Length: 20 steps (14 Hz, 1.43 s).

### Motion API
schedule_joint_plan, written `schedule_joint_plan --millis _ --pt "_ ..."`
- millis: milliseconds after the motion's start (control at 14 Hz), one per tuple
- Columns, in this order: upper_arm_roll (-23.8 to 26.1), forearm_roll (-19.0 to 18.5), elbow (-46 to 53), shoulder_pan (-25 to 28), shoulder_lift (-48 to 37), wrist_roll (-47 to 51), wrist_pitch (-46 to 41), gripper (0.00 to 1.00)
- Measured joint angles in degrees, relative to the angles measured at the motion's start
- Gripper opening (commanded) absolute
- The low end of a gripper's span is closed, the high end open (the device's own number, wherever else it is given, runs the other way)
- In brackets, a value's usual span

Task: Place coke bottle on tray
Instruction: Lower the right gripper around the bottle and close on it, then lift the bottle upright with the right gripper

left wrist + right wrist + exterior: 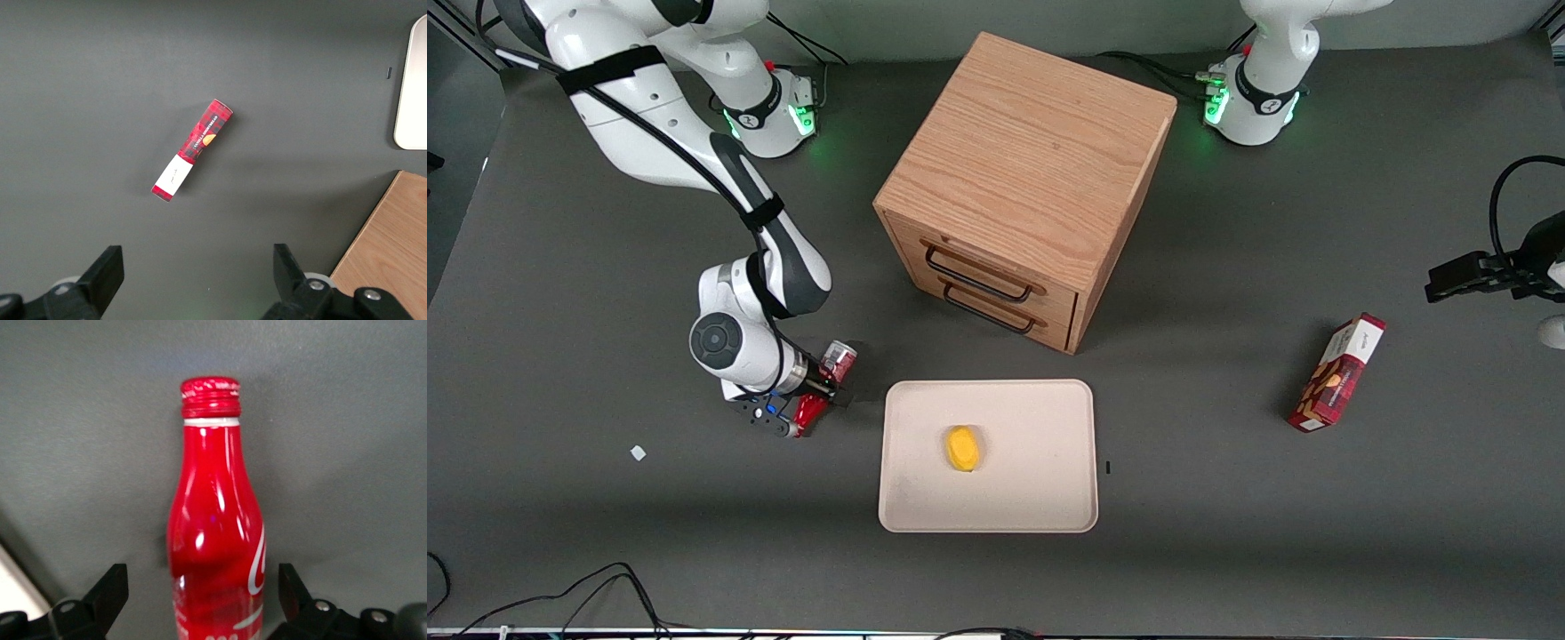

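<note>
The coke bottle [811, 411] is red with a silver-grey base and appears to lie on the dark table, beside the tray toward the working arm's end. It shows in the right wrist view [213, 520] with its red cap and white script. My right gripper [819, 391] is down over the bottle's lower body and partly hides it. In the right wrist view the gripper [203, 593] is open. Its black fingers [110, 587] stand on either side of the bottle with a gap on each side. The beige tray [1032, 480] lies nearer the front camera than the cabinet.
A yellow object [962, 448] lies on the tray. A wooden drawer cabinet [1023, 187] stands mid-table. A red snack box [1337, 372] lies toward the parked arm's end and shows in the left wrist view [192, 149]. A small white scrap [638, 452] lies near the working arm.
</note>
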Motion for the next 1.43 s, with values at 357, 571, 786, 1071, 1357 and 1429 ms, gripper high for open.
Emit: schedule_joint_plan --millis 357,571,786,1071,1357,1429 --pt "-0.01 -0.45 0.07 0.0 0.38 0.05 0.03 0.58" --pt "-0.01 -0.48 0.07 0.0 0.38 0.07 0.03 0.0" --pt "-0.02 -0.53 0.09 0.0 0.36 0.11 0.03 0.0" --pt "-0.02 -0.55 0.12 0.0 0.34 0.11 0.02 0.0" --pt "-0.13 -0.64 1.4 -0.08 -2.64 0.11 -5.04 0.0" --pt "-0.19 -0.67 2.07 -0.2 -5.0 0.11 -8.68 0.0"
